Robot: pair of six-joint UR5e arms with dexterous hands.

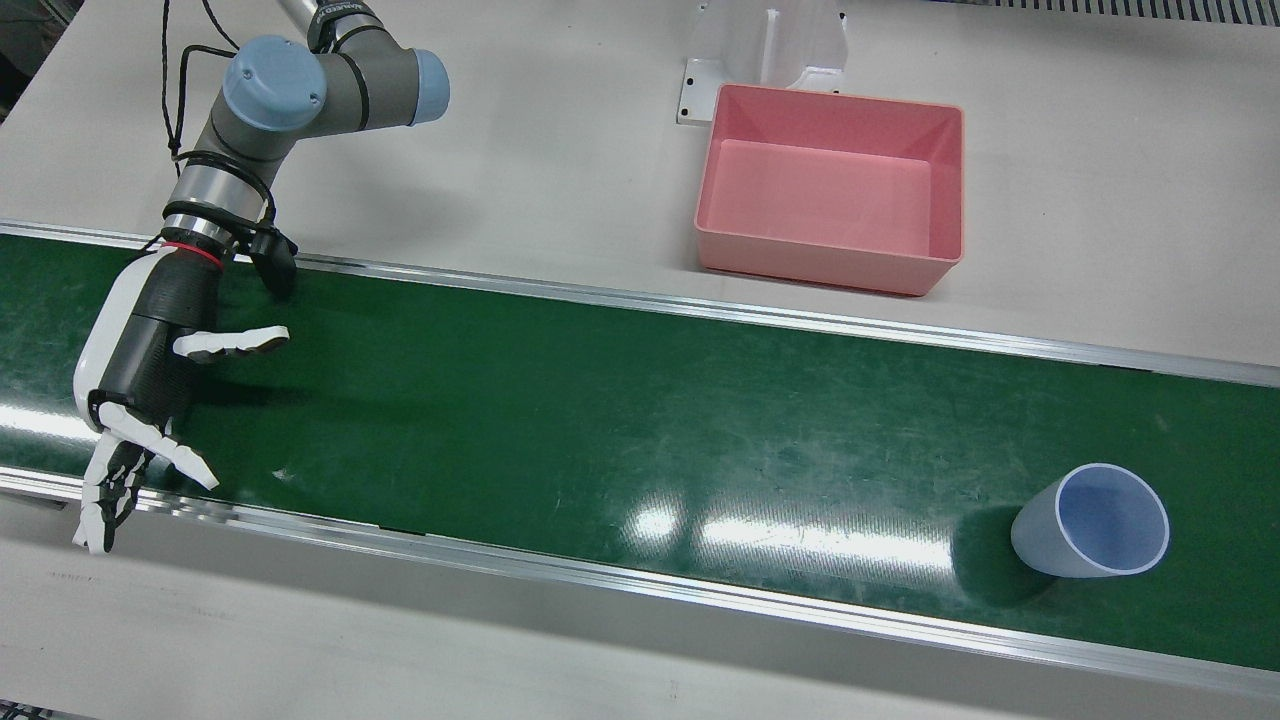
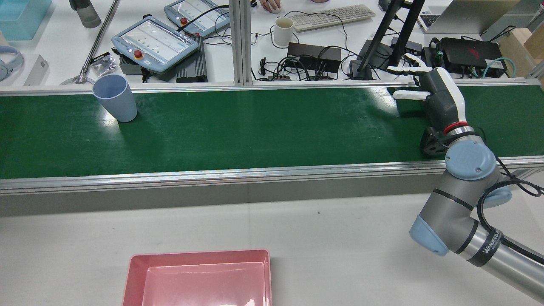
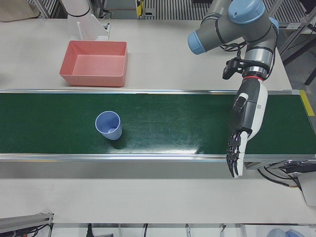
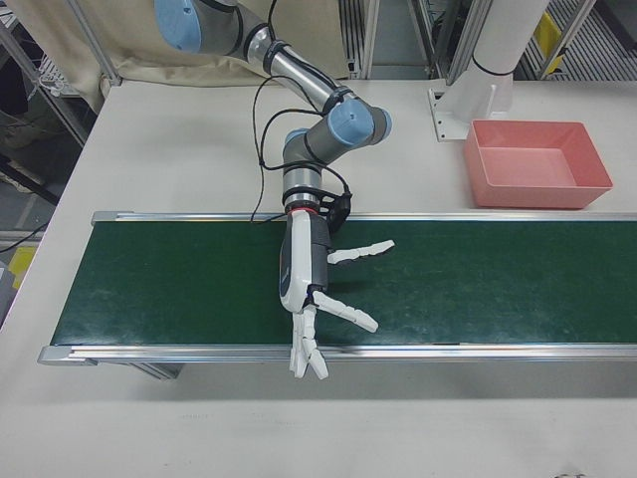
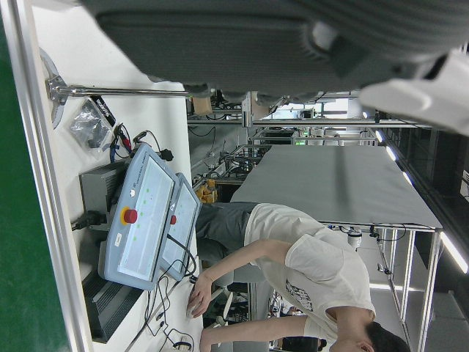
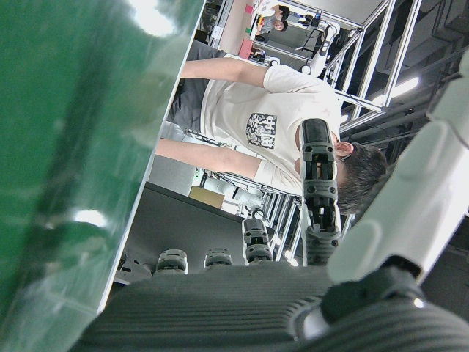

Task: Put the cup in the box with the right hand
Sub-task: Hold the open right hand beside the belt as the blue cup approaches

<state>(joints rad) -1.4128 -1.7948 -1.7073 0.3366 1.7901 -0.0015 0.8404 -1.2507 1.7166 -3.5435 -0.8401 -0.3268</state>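
Where it stands upright, the cup [image 2: 115,98] is pale blue.

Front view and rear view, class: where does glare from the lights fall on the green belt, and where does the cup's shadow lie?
Front view: bright glare patches on the green belt left of the cup, whose dark shadow falls to its left. Rear view: glare beside the cup and near the right hand.

The grey arm [image 1: 300,95] has pale blue joint caps, black cables and a red-ringed, black-and-white robot hand [image 1: 140,380] with white fingers [image 1: 230,342].
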